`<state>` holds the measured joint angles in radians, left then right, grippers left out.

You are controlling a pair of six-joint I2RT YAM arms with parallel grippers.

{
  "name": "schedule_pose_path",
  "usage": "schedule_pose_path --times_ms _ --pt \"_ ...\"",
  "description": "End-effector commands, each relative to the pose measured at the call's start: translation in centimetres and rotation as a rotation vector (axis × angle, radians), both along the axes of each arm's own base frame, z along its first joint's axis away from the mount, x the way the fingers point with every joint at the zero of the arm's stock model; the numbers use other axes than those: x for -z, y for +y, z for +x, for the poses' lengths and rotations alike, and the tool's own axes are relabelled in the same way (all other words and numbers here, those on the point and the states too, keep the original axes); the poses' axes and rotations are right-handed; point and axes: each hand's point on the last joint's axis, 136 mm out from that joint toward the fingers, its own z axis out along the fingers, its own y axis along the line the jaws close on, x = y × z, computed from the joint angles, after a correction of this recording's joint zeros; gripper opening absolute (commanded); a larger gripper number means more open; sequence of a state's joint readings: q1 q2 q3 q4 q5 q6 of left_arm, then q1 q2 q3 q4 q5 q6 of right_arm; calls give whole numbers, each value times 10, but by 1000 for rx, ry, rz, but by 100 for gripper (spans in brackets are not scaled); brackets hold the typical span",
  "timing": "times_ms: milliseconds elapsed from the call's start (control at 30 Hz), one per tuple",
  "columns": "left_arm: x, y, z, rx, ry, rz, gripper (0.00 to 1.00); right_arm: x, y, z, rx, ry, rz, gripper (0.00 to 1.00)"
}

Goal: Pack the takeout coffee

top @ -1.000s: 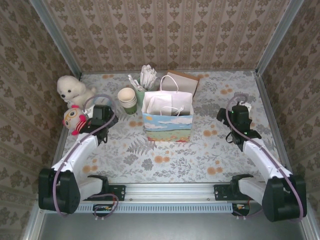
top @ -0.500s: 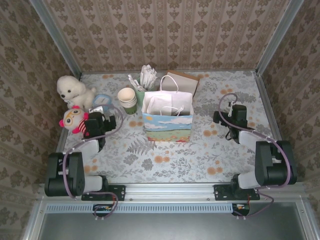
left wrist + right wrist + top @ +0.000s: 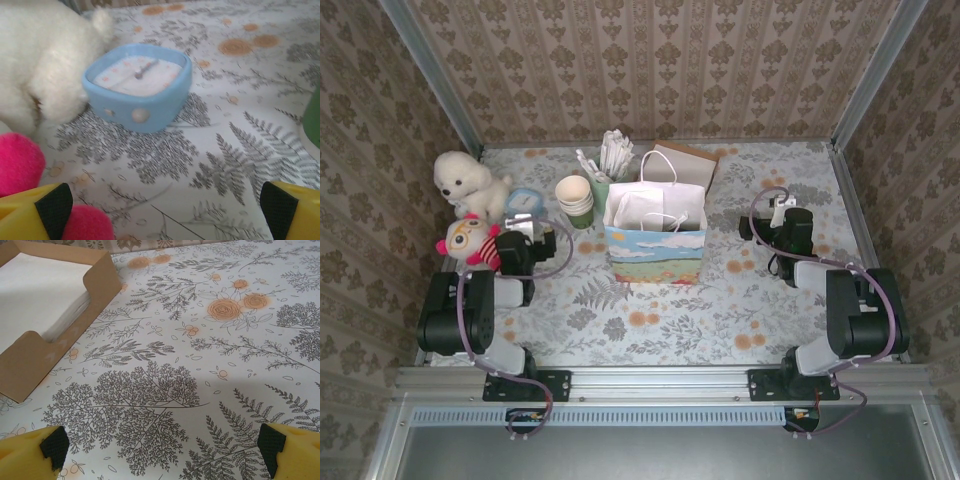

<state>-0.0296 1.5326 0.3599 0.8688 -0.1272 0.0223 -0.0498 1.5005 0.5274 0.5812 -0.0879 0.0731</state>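
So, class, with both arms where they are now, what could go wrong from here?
1. The open left gripper sits right by the pink plush toy and faces the blue clock; moving forward might shove either one.
2. The stack of lidless cups stands close to the paper bag; a reach to the bag could topple it.
3. The bag's handles stand up over its mouth and may snag a finger.

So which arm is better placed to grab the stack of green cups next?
Left, probably. The left gripper is open near the cup stack, on the same side of the bag; the right gripper sits across the bag, facing the napkin box.
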Motion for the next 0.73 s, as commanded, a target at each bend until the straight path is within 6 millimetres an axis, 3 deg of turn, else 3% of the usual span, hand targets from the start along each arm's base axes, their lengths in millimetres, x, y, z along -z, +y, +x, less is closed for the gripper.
schedule_pose_path --times_ms 0,700 --pt "-15 5 9 -43 -49 9 100 -8 4 4 -32 -45 -8 100" --pt "-14 2 9 -30 -44 14 100 -6 5 6 -23 -38 -28 100"
